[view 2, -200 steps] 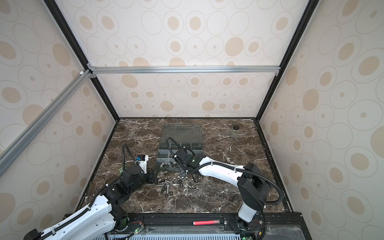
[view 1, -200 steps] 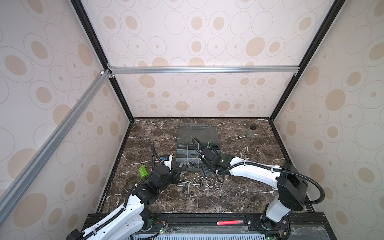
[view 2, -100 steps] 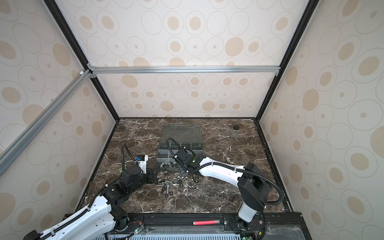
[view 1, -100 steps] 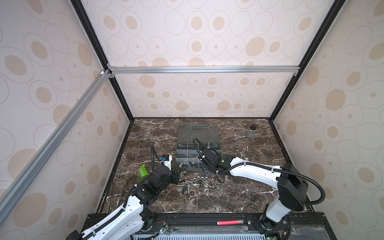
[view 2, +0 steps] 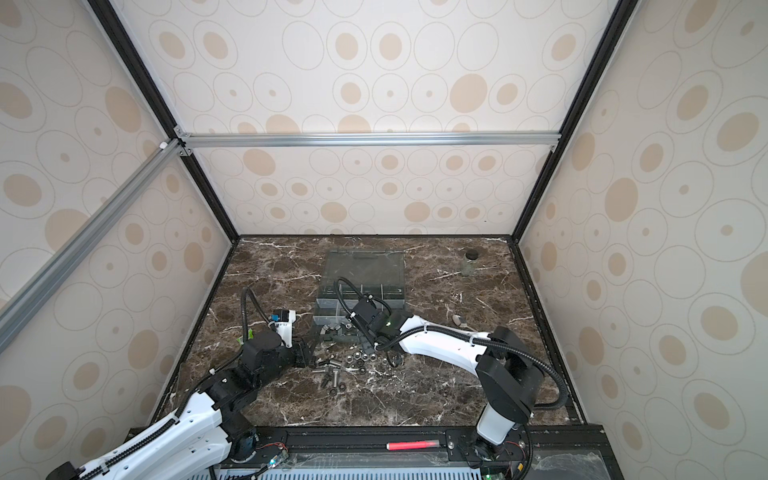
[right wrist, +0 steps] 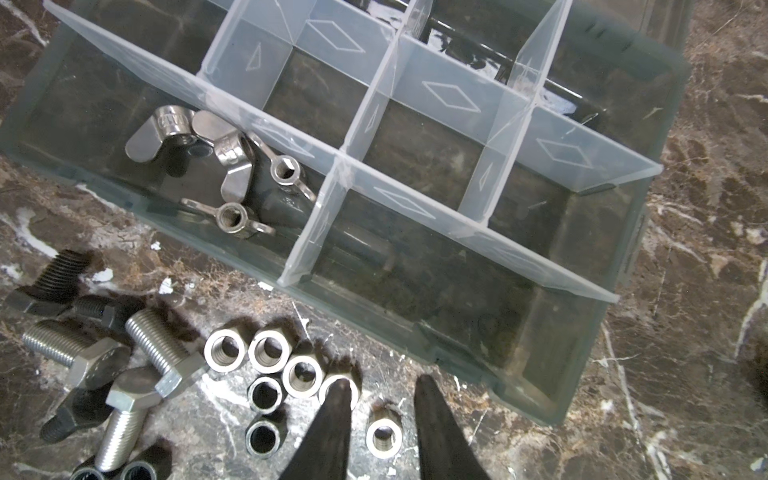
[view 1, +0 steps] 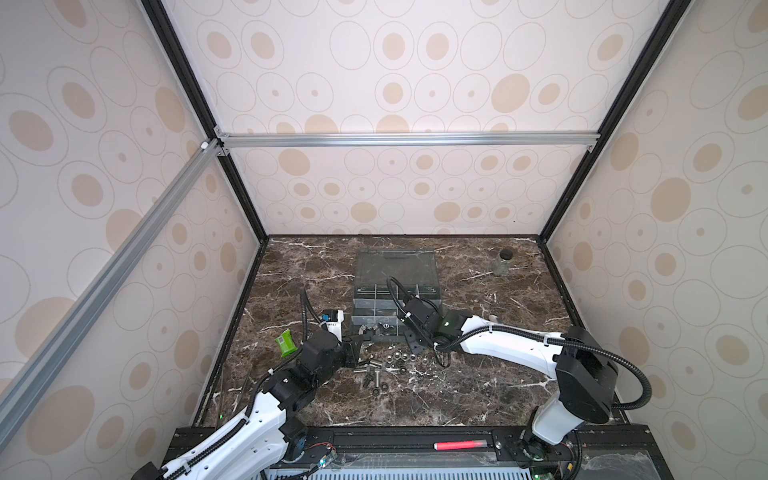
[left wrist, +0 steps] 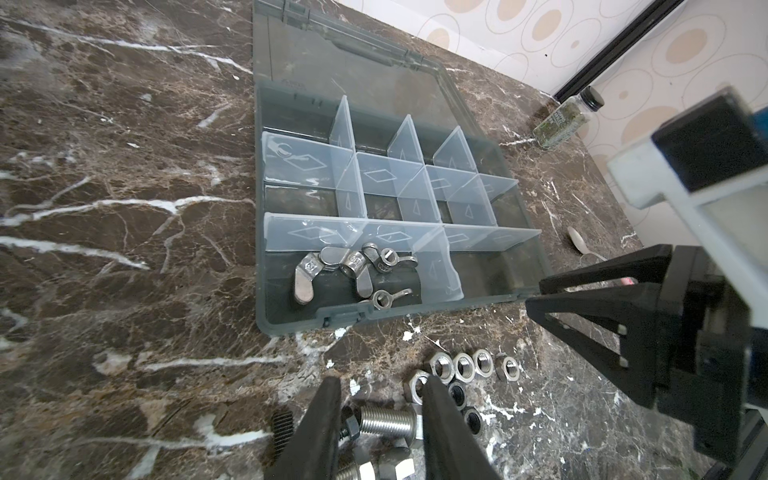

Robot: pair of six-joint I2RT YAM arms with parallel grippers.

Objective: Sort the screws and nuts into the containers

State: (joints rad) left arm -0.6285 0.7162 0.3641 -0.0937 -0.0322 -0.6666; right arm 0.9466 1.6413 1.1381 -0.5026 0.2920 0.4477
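In a top view, the box (view 1: 437,305) is seen open on the desk (view 1: 478,395). Loose screws (view 1: 372,372) and nuts (view 1: 402,356) are scattered just in front of it, between the left end effector (view 1: 361,360) and the right end effector (view 1: 417,350).

In the left wrist view, the left end effector (left wrist: 380,386) is set with its fingers apart astride one screw (left wrist: 386,424) on the desk; whether it is clamped cannot be told. Wing nuts (left wrist: 353,270) are contained in the front-left compartment (left wrist: 282,307).

In the right wrist view, the right end effector (right wrist: 382,384) is held narrowly open and empty; one nut (right wrist: 383,436) is seen between its fingers, touching neither.
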